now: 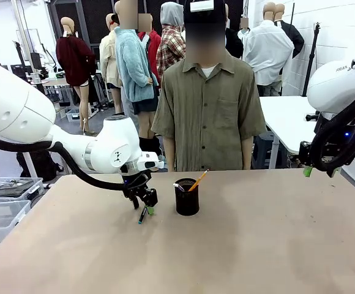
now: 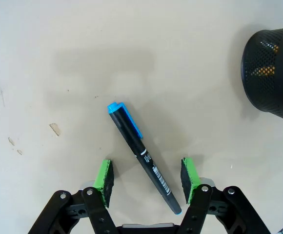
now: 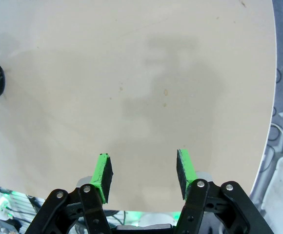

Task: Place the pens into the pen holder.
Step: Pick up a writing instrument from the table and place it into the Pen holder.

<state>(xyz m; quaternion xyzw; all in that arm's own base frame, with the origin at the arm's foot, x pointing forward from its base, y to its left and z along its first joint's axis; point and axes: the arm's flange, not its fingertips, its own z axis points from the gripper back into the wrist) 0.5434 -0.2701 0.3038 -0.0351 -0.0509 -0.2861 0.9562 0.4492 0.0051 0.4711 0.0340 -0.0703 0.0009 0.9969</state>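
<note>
Dark pen with blue cap [image 2: 140, 155]: lies flat on the tabletop [image 2: 58, 73], directly between the left gripper's [image 2: 148, 179] green fingers [image 2: 104, 178], neither pad touching it. Long axis runs diagonally across the gap, cap end pointing away from the wrist, tip end near the other pad.

Left gripper: fingers spread wide, straddling the pen, holding nothing. Clearly the nearer arm.

Pen holder [image 1: 186, 196]: black mesh cup, just beside the left gripper [image 1: 147, 207]; a yellow-orange pencil [image 1: 197, 180] and a pale pen [image 1: 179, 185] already stand in it.

Right gripper [image 3: 144, 176]: fingers wide apart, empty, raised well apart from the pen at the tabletop's edge.
</note>
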